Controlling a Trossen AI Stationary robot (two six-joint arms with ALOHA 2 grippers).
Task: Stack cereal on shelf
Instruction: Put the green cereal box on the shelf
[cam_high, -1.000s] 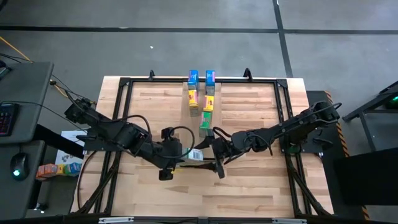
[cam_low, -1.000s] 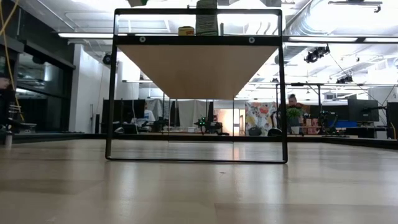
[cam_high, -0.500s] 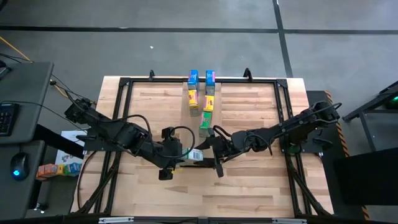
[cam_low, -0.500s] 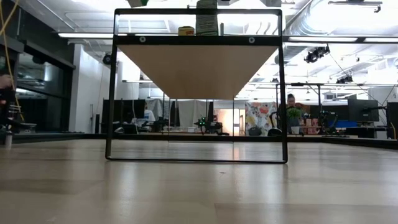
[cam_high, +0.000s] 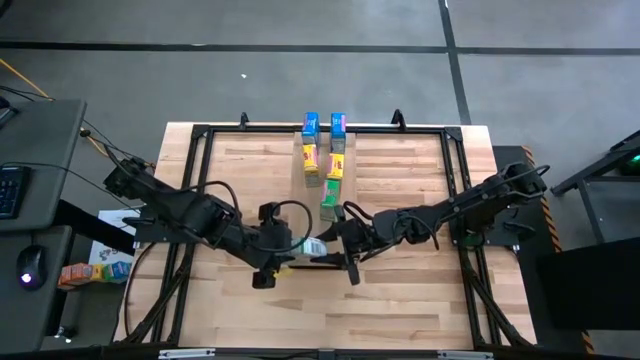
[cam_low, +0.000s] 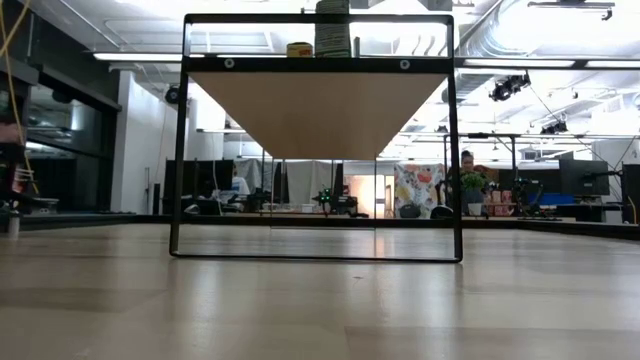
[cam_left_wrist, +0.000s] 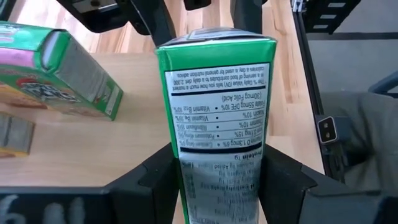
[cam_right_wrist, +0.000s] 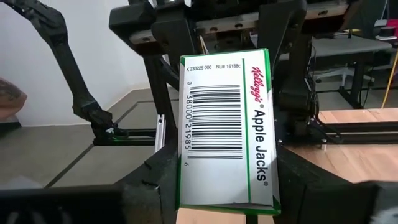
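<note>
High view, held box: a green cereal box (cam_high: 315, 247) is carried mid-air above the shelf (cam_high: 400, 170), between the left end effector (cam_high: 298, 254) and the right end effector (cam_high: 338, 250), which are met nose to nose.
High view, stock: two blue boxes (cam_high: 310, 124) are set at the shelf's far edge, two yellow boxes (cam_high: 311, 156) are placed just nearer, and a second green box (cam_high: 328, 205) is laid nearest the arms.
High view, key relation: the row is found straight beyond the held box, away from both arms. The right end effector is judged slightly nearer to it.
Low view: the shelf (cam_low: 318, 110) is seen from below, raised over the worktop (cam_low: 320, 300). Neither arm is shown.
Left wrist view: the green cereal box (cam_left_wrist: 214, 112) is clamped at its lower end by the left fingers (cam_left_wrist: 283, 180), its long axis pointing away from the wrist.
Right wrist view: the same box (cam_right_wrist: 227, 124) is gripped by the right fingers (cam_right_wrist: 155, 174) at its other end.
Judged step: a handover between the arms, with both grips on.
</note>
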